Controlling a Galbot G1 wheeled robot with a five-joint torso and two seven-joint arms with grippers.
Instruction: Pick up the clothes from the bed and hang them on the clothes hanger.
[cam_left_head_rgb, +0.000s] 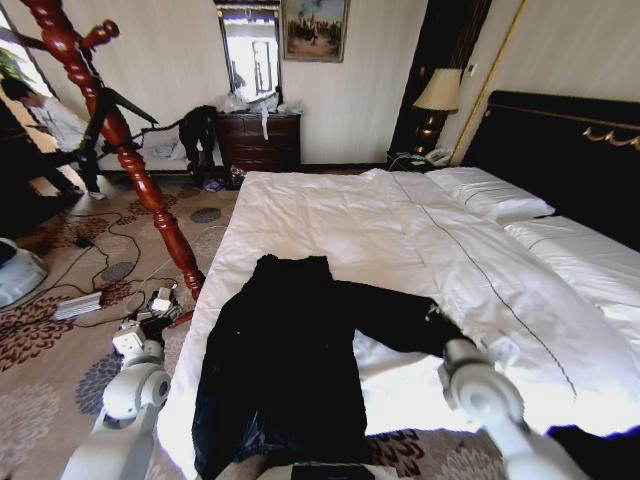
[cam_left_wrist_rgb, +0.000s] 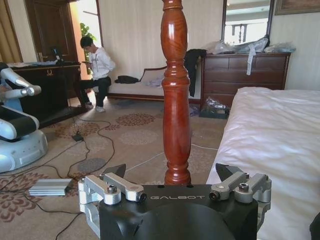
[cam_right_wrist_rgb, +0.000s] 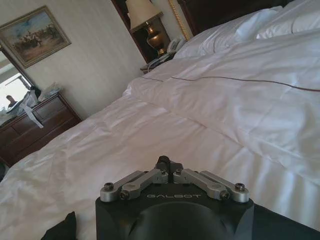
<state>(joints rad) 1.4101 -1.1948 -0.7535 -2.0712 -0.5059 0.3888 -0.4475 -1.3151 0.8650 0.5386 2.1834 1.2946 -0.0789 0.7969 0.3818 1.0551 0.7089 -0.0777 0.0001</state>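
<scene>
Black coat (cam_left_head_rgb: 290, 360) flat on white bed (cam_left_head_rgb: 340, 220)

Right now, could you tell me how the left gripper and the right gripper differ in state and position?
The left gripper is open, its fingers spread wide; the right gripper is shut, fingertips meeting. The left one hangs over the carpet facing the clothes hanger; the right one sits over the bed beside the clothes. The right one holds the coat's sleeve; the left one holds nothing.

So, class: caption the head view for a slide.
Black coat spread on white bed, coat stand alongside, both arms low.
</scene>
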